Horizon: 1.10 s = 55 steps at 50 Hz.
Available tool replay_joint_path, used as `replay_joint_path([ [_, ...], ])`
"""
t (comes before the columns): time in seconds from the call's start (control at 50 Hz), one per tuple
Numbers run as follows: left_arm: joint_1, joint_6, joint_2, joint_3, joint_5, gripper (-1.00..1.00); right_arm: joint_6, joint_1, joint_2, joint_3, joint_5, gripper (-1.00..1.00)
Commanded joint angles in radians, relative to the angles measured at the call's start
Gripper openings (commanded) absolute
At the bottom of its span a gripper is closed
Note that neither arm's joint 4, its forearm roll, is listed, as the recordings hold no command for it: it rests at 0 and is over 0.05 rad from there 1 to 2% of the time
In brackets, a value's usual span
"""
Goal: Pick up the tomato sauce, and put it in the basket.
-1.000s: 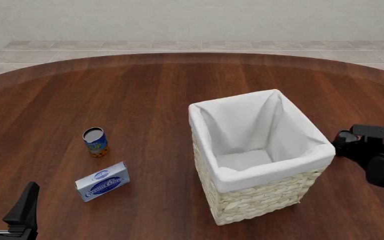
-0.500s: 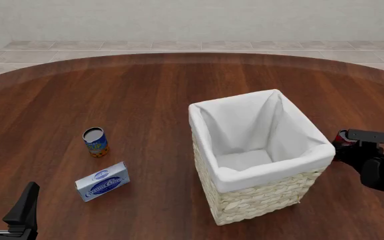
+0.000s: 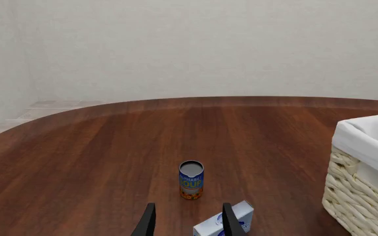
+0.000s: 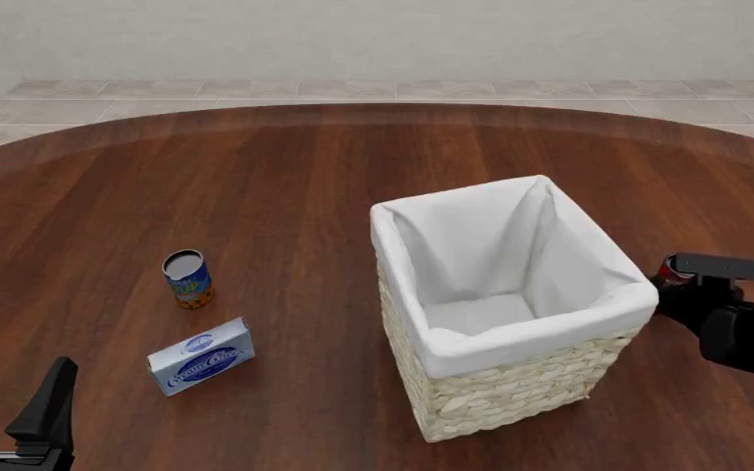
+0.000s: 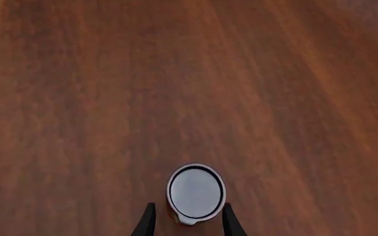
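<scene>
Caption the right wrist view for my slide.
Right gripper fingers straddle the upright tomato sauce on the wood table.

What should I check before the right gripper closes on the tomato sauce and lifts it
1. Tomato sauce upright between the right gripper fingers: ok.
2. Can centred in the gap: ok.
3. Finger contact with the can: cannot tell.
4. Basket open, nothing lying inside: ok.
5. Basket stands close beside the can, so lift above its rim first: not ok yet.
6. Left gripper far off, near the blue-and-orange can: ok.
</scene>
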State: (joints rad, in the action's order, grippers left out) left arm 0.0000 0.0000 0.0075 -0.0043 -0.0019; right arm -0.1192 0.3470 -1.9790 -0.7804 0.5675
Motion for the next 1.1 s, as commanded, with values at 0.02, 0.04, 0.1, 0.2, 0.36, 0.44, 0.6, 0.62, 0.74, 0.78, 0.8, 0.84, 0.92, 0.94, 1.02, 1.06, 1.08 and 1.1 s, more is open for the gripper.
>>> replay_joint_path([
  [0.02,0.0,0.0,0.0,0.0,0.0,1.0,-0.001,0.0,-0.016,-0.019,-0.003,1.0],
  [0.04,0.0,0.0,0.0,0.0,0.0,1.0,-0.001,0.001,-0.018,-0.02,-0.003,1.0],
  [0.1,0.0,0.0,0.0,0.0,0.0,1.0,-0.002,0.002,-0.021,-0.024,-0.004,1.0],
  [0.2,0.0,0.0,0.0,0.0,0.0,1.0,0.0,-0.001,-0.027,-0.033,-0.006,1.0],
  [0.36,0.0,0.0,0.0,0.0,0.0,1.0,-0.004,0.003,-0.02,-0.033,-0.002,-1.0],
  [0.44,0.0,0.0,0.0,0.0,0.0,1.0,-0.006,0.004,-0.015,-0.029,0.001,-1.0],
  [0.6,0.0,0.0,0.0,0.0,0.0,1.0,-0.011,0.011,0.001,-0.02,0.003,-1.0],
  [0.62,0.0,0.0,0.0,0.0,0.0,1.0,-0.011,0.013,0.004,-0.019,0.003,-1.0],
  [0.74,0.0,0.0,0.0,0.0,0.0,1.0,-0.013,0.016,0.028,-0.009,0.0,-1.0],
  [0.78,0.0,0.0,0.0,0.0,0.0,1.0,-0.017,0.022,0.041,-0.004,0.0,-1.0],
  [0.8,0.0,0.0,0.0,0.0,0.0,1.0,-0.014,0.02,0.047,-0.003,-0.005,-1.0],
  [0.84,0.0,0.0,0.0,0.0,0.0,1.0,-0.018,0.022,0.058,-0.001,-0.009,-1.0],
  [0.92,0.0,0.0,0.0,0.0,0.0,1.0,-0.018,0.02,0.098,0.006,-0.026,-1.0],
  [0.94,0.0,0.0,0.0,0.0,0.0,1.0,-0.019,0.02,0.105,0.008,-0.029,-1.0],
  [1.02,0.0,0.0,0.0,0.0,0.0,1.0,-0.024,0.021,0.138,0.011,-0.047,-1.0],
  [1.06,0.0,0.0,0.0,0.0,0.0,1.0,-0.026,0.02,0.158,0.014,-0.057,-1.0],
  [1.08,0.0,0.0,0.0,0.0,0.0,1.0,-0.028,0.019,0.17,0.015,-0.064,-1.0],
  [1.1,0.0,0.0,0.0,0.0,0.0,1.0,-0.028,0.018,0.186,0.016,-0.073,-1.0],
])
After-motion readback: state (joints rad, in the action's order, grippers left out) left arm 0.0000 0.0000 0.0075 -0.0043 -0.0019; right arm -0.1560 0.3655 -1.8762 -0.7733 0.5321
